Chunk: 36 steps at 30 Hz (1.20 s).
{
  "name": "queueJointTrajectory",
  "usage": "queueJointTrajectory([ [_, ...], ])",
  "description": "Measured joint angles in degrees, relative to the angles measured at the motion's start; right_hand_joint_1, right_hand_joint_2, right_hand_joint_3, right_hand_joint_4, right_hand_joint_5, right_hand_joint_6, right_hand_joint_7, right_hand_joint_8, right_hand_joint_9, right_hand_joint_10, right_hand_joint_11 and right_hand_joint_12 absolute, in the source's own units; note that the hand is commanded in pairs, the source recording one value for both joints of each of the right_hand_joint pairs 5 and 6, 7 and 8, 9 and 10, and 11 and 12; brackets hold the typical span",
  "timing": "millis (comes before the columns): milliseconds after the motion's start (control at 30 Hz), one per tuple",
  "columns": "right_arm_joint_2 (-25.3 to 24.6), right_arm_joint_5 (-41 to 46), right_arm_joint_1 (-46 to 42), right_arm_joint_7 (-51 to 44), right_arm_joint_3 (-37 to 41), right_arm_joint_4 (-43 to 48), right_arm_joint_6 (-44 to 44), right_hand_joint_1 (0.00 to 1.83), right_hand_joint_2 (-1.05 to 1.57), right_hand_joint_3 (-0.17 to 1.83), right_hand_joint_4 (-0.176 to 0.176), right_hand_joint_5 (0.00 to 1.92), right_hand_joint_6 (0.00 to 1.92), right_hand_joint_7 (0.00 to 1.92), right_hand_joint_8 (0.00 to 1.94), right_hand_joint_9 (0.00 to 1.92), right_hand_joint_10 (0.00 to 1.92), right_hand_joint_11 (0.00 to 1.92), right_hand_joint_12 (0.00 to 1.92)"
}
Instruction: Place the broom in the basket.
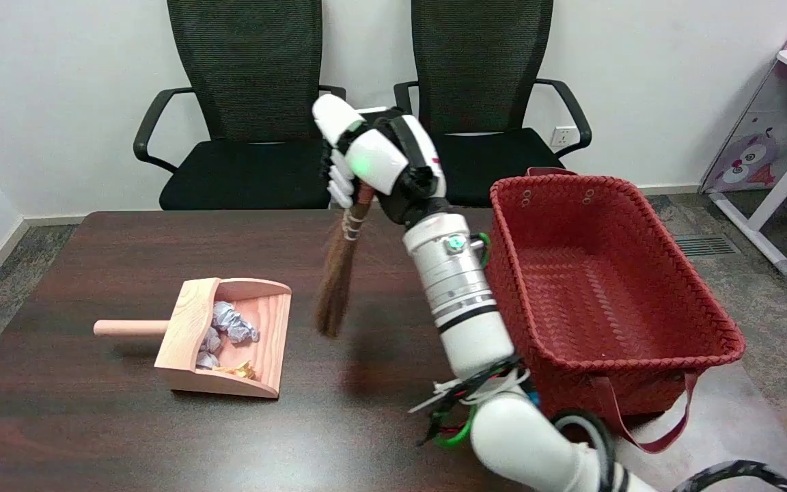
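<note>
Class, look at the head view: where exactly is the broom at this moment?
The broom hangs bristles-down in the right hand, lifted above the middle of the table, between the wooden dustpan on its left and the red basket on its right.

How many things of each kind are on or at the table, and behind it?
Broom: 1, held by the right hand
Dustpan: 1
Basket: 1
Chairs: 2
Total: 5
</note>
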Motion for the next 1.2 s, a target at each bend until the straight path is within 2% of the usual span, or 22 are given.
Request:
queueJointTrajectory([
  [200,4.9,5.2,-1.5,-1.9,1.8,-3.5,-1.7,0.97,1.57,0.61,-0.002,1.92,1.92,1.92,1.92,1.92,1.92,1.92,1.92],
  [433,11.9,13.0,-2.5,-3.0,3.1,-6.6,-3.0,0.97,1.57,0.49,0.0,1.92,1.92,1.92,1.92,1.92,1.92,1.92,1.92],
  [900,26.5,24.7,-3.6,0.7,4.7,-9.5,-4.3,0.97,1.57,0.52,0.002,1.92,1.92,1.92,1.92,1.92,1.92,1.92,1.92],
  [1200,33.2,28.1,-3.9,4.3,5.8,-10.0,-4.3,0.97,1.57,0.52,0.0,1.92,1.92,1.92,1.92,1.92,1.92,1.92,1.92],
])
